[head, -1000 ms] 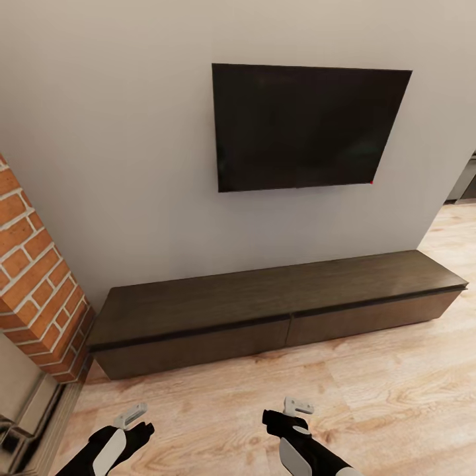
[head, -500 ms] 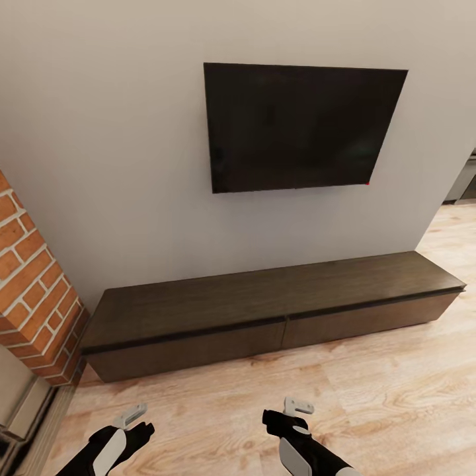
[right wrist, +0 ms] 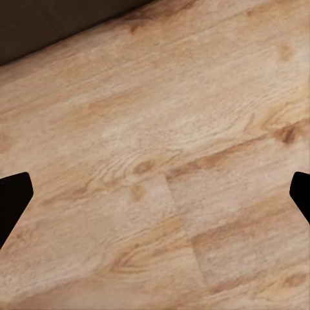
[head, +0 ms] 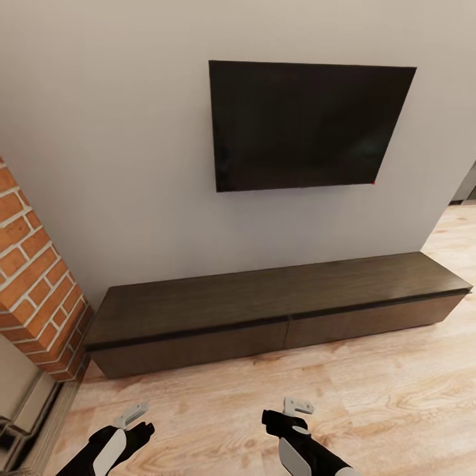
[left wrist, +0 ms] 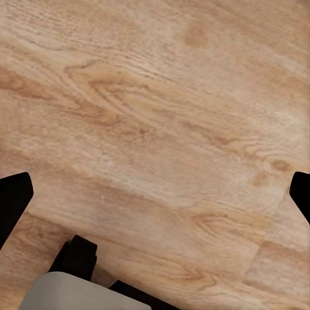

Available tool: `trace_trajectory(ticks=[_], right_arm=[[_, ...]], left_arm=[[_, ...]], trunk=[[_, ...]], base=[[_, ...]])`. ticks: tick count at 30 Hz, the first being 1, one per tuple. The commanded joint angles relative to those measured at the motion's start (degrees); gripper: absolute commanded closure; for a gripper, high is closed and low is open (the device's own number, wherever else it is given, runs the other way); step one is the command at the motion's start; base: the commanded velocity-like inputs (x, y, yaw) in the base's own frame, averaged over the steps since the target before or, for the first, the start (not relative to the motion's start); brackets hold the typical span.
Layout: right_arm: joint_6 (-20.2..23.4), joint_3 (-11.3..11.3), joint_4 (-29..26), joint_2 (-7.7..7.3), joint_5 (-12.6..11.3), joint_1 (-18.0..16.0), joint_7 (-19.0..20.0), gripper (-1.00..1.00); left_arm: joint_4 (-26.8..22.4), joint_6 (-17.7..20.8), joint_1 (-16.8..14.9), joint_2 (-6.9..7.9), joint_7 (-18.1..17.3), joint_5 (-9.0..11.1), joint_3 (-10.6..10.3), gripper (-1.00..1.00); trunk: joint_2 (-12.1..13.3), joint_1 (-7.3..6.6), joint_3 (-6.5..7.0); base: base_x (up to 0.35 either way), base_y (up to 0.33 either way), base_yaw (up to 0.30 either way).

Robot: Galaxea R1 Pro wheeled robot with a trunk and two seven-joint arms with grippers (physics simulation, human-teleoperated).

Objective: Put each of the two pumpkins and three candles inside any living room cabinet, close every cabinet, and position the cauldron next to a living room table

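Note:
The cabinet (head: 264, 297) is a long, low, dark brown unit against the grey wall, straight ahead in the head view. Its two drawer fronts sit flush and shut, and its top is bare. A dark strip of the cabinet (right wrist: 51, 26) edges the right wrist view. My left gripper (head: 135, 423) hangs low over the wood floor, well short of the cabinet. In the left wrist view the left gripper (left wrist: 155, 194) is open, with floor between its tips. My right gripper (head: 291, 413) is held alongside it, and in its own wrist view the right gripper (right wrist: 155, 194) is open too, holding nothing.
A black television (head: 307, 125) hangs on the wall above the cabinet. A red brick column (head: 36, 277) with a grey hearth (head: 26, 410) stands at the left. Light wood floor (head: 370, 396) stretches ahead and runs on to the right past the wall's end (head: 463, 198).
The whole picture slid a little left and then back right, so the camera has turned slightly. Both arms hold the same pose, and the cabinet is as it was.

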Motion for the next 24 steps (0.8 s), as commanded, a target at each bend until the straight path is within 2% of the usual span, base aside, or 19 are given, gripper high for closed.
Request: trace_trajectory(ticks=[1,9,13,24], right_arm=[[-0.13,0.49,-0.04,-0.02,-0.53,-0.05,-0.36,-1.0],[-0.13,0.49,-0.04,-0.05,-0.58,-0.05,-0.32,-1.0],[-0.13,0.49,-0.04,-0.08,-0.6,-0.05,-0.29,-1.0],[-0.25,0.49,-0.13,-0.39,-0.64,-0.05,-0.36,-1.0]], left_arm=[[-0.15,0.24,0.0,0.03,0.42,0.57,-0.16,-1.0],[-0.15,0.23,0.0,0.03,0.42,0.57,-0.16,-1.0],[-0.14,0.23,0.0,0.03,0.42,0.56,-0.16,-1.0],[-0.12,0.31,0.0,0.1,0.42,0.76,-0.13,-1.0]], trunk=[[-0.03,0.0,-0.06],[-0.03,0.0,-0.07],[-0.03,0.0,-0.07],[-0.03,0.0,-0.07]], base=[[-0.035,0.0,0.015],[-0.015,0.0,0.003],[0.114,0.0,0.075],[0.065,0.0,0.251]])
